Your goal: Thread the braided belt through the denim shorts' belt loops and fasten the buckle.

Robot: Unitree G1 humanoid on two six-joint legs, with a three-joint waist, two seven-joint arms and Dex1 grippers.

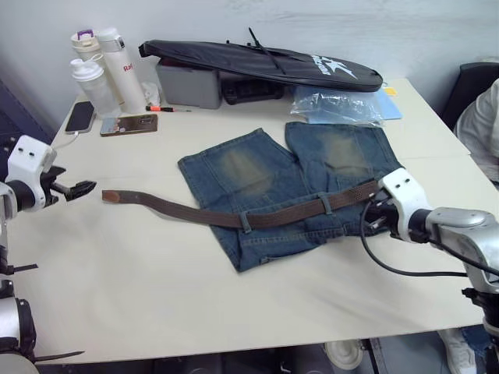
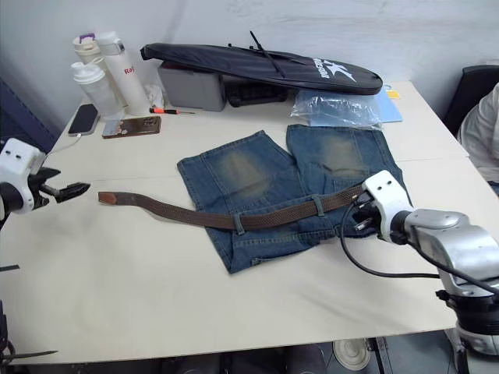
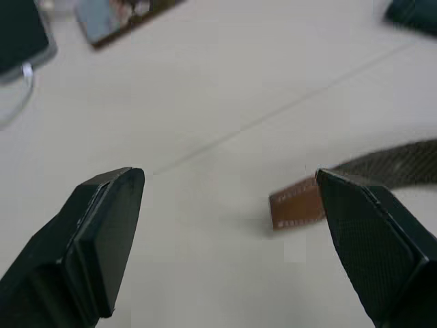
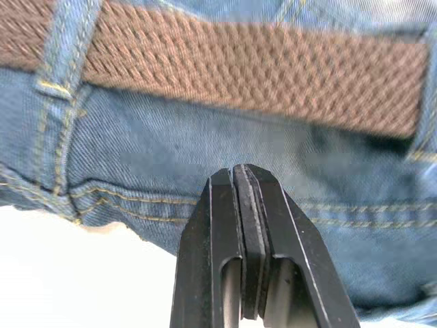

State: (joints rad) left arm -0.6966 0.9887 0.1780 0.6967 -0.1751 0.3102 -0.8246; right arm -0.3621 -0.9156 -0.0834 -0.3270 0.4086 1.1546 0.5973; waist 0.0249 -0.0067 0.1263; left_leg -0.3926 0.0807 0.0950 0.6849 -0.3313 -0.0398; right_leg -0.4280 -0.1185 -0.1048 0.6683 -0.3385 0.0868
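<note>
The denim shorts are lying flat on the table, with the braided belt passing under two belt loops along the waistband and trailing off toward the robot's left. The right gripper is hovering over the waistband with its fingers pressed together, holding nothing. The left gripper is spread wide just beside the belt's tan leather tip, not touching it.

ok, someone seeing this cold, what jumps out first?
The denim shorts spread mid-table, with the braided belt run across the waistband under two belt loops, its tan tip trailing off toward the robot's left. The left gripper is wide open just short of that tip; the right gripper is shut over the waistband below the belt. A long black bag lies along the far edge.
</note>
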